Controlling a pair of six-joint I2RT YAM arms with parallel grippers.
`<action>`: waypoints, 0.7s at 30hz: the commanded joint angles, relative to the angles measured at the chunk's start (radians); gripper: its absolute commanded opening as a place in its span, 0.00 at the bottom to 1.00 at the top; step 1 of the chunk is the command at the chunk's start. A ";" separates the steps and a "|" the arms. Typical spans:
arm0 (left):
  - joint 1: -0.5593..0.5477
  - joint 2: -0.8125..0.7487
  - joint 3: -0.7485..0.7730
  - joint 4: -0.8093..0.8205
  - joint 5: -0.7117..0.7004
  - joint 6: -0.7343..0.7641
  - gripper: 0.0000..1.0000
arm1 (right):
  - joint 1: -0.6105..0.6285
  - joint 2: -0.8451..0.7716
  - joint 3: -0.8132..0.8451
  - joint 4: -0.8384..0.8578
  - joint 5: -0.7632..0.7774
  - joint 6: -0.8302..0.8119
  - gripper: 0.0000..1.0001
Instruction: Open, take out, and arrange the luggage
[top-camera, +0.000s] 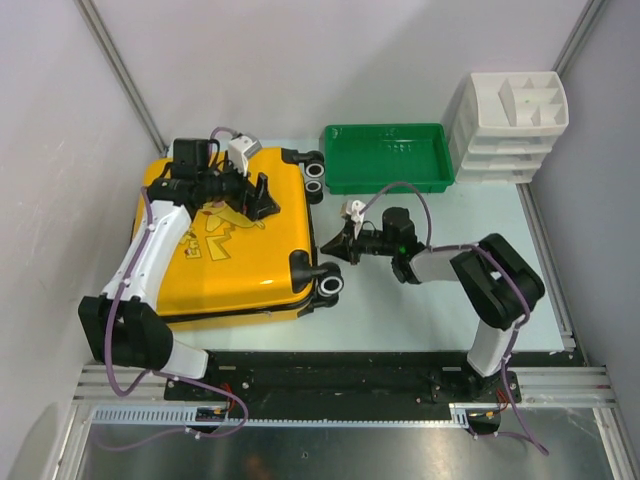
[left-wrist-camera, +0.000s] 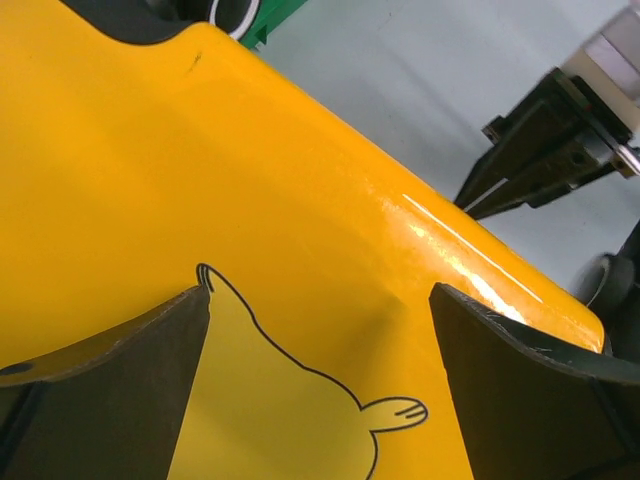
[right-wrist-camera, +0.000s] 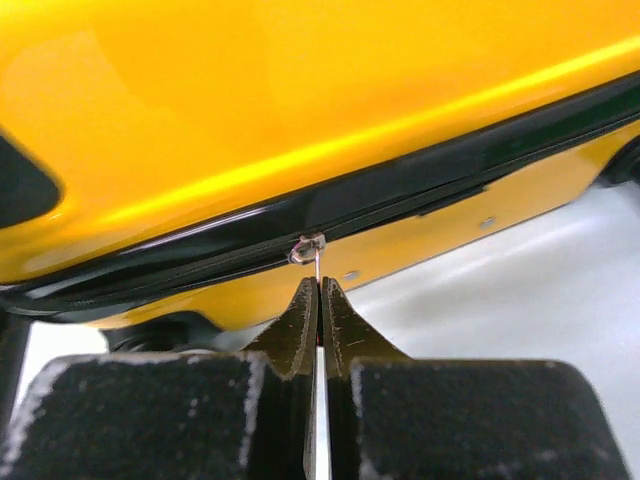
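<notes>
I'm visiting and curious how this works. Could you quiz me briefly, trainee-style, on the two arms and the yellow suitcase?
1. True or false: the luggage has its lid raised.
2. What is the right gripper pinching? A a wheel, B the zipper pull, C the handle.
3. Fill in: the left gripper, over the luggage, has its jaws ____.
Key: 1 false; 2 B; 3 open.

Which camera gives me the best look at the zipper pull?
Right wrist: the zipper pull is close-up, pinched between the shut jaws. Top view: too small to make out. Left wrist: mostly the luggage lid, no zipper pull.
</notes>
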 joint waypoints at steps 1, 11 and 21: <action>0.009 0.094 -0.058 -0.142 -0.018 -0.025 0.98 | -0.104 0.088 0.152 0.152 0.050 0.027 0.00; 0.011 0.111 -0.042 -0.200 -0.028 0.058 1.00 | -0.118 0.275 0.346 0.261 0.036 0.145 0.00; 0.242 0.027 0.169 -0.205 -0.055 -0.091 1.00 | -0.121 0.296 0.429 0.223 0.036 0.148 0.00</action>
